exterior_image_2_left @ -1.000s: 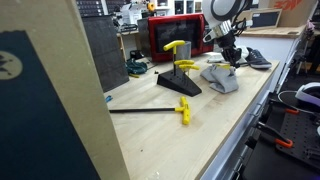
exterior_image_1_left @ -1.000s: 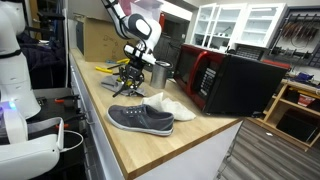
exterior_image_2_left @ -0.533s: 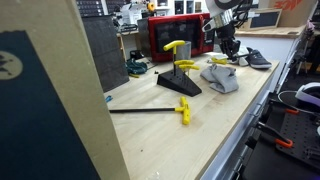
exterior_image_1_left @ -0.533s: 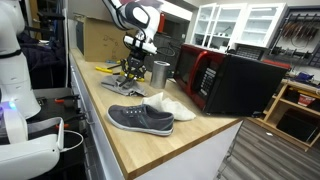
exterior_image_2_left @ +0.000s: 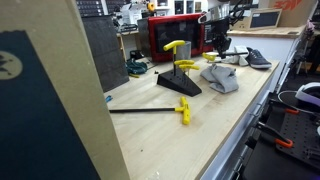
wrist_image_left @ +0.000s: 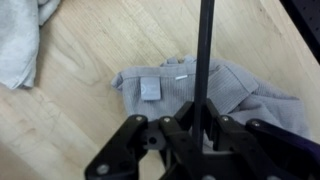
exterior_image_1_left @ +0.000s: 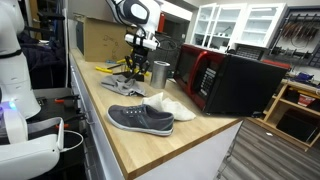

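In the wrist view my gripper (wrist_image_left: pixel 198 118) is shut on a thin black rod (wrist_image_left: pixel 203 50), which runs straight from the jaws to the top of the frame. Below it a crumpled grey cloth (wrist_image_left: pixel 170 88) with a small label lies on the wooden bench. In both exterior views the gripper (exterior_image_1_left: pixel 137 68) (exterior_image_2_left: pixel 221 52) hangs a little above that grey cloth (exterior_image_1_left: pixel 125 87) (exterior_image_2_left: pixel 222 77) and does not touch it. The rod is also visible in the exterior views.
A grey shoe (exterior_image_1_left: pixel 140 119) and a white cloth (exterior_image_1_left: pixel 172 104) lie near the bench's front end. A metal cup (exterior_image_1_left: pixel 159 72) and a red-and-black microwave (exterior_image_1_left: pixel 225 80) stand behind. A black-and-yellow stand (exterior_image_2_left: pixel 180 75) and a loose black rod with a yellow end (exterior_image_2_left: pixel 150 110) are nearby.
The gripper has risen from just over the grey cloth to higher above it, staying shut. The cloth stays on the bench.
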Controlling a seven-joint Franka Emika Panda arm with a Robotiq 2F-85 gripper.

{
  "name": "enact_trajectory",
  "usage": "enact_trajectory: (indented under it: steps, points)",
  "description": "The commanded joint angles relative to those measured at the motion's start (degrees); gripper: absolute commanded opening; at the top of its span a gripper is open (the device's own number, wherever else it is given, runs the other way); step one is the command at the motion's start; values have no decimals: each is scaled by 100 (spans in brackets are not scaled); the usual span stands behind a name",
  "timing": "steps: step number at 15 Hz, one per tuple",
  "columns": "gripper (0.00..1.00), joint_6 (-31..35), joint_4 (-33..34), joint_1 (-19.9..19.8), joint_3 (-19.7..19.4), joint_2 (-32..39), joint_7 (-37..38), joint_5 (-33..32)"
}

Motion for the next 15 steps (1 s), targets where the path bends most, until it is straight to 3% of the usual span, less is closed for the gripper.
enact_trajectory:
  steps: [1, 8, 15]
  points:
    - [4, 368, 36, 83, -41, -198, 26, 503]
    - [4, 717, 284, 210, -30, -418, -17, 1294]
    - [4, 963, 525, 394, -19, -611, -28, 1580]
